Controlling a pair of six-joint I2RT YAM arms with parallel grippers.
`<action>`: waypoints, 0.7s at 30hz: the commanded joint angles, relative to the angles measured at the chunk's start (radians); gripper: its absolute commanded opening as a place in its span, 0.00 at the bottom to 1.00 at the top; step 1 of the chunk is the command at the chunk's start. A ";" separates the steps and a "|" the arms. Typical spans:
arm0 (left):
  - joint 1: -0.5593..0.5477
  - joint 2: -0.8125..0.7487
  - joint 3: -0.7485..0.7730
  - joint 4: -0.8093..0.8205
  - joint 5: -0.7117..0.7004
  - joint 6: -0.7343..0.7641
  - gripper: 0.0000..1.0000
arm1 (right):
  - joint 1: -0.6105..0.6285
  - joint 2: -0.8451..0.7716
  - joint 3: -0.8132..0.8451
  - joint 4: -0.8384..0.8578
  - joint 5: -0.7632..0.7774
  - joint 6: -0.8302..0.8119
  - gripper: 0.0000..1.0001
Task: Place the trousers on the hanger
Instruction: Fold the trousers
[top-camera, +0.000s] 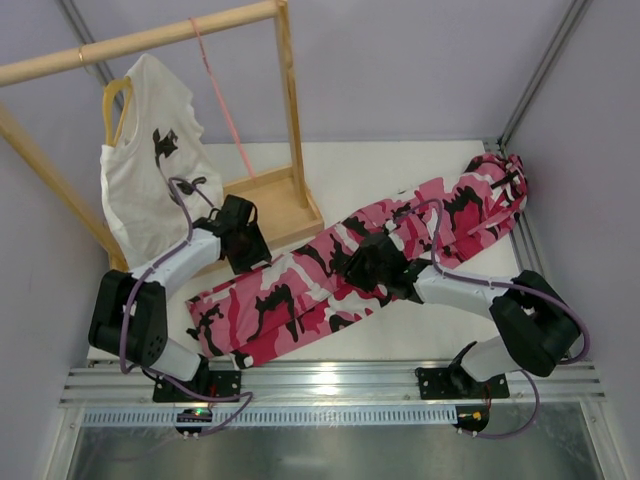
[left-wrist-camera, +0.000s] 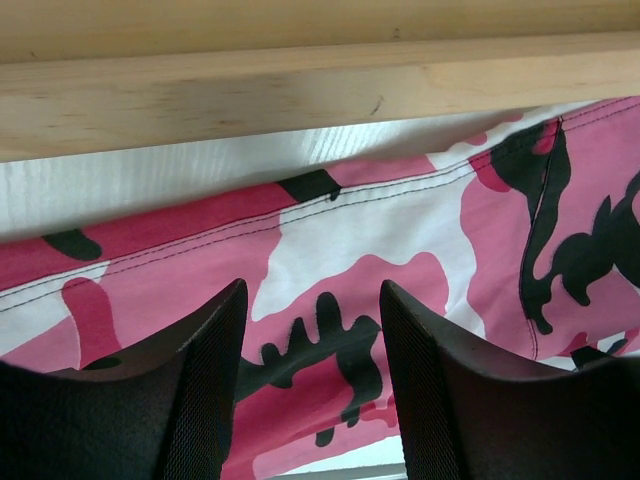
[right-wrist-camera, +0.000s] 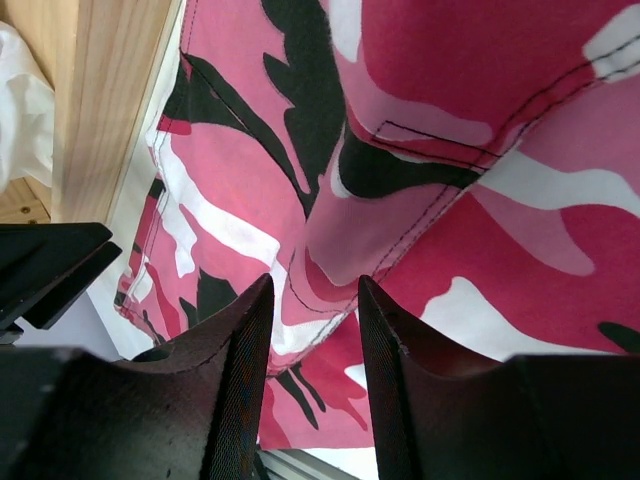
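The right pincer (right-wrist-camera: 315, 285) is part-spread, its two dark fingers (right-wrist-camera: 235, 380) low over the trousers (right-wrist-camera: 470, 250). A raised fold of the camouflage cloth runs into the gap between them, but nothing shows it pinched yet. The left pincer (left-wrist-camera: 312, 290) also stands spread, with nothing between its jaws, over the trousers' upper edge and just beside the wooden base (left-wrist-camera: 300, 90) of the clothes rack. The trousers lie flat and diagonal on the table (top-camera: 380, 170), one end near the left arm's base and the other bunched at the far right corner. The hanger (top-camera: 220, 100) hangs from the wooden rod (top-camera: 150, 38), well apart from the cloth and above it. The white T-shirt (top-camera: 140, 190) on its yellow hanger (top-camera: 112, 100) hangs nearby to the left. Several things could go wrong from here. The right fingers may catch only the top layer of the fold, so one leg lifts while the rest stays on the table or slides out. The left pincer is so near the base that a small drift could knock its fingers on the wood. The hanger is thin wire hung freely, so it would likely swing or twist when touched. The long cloth could also drag or snag on the rack.
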 joint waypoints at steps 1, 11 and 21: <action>0.015 -0.042 -0.006 -0.009 -0.030 0.022 0.57 | 0.022 0.026 0.047 0.051 0.051 0.030 0.42; 0.032 -0.055 -0.023 -0.014 -0.042 0.042 0.57 | 0.038 0.098 0.082 -0.033 0.165 -0.016 0.40; 0.032 -0.016 -0.006 0.026 0.049 0.067 0.57 | -0.059 0.109 0.151 -0.157 0.257 -0.173 0.40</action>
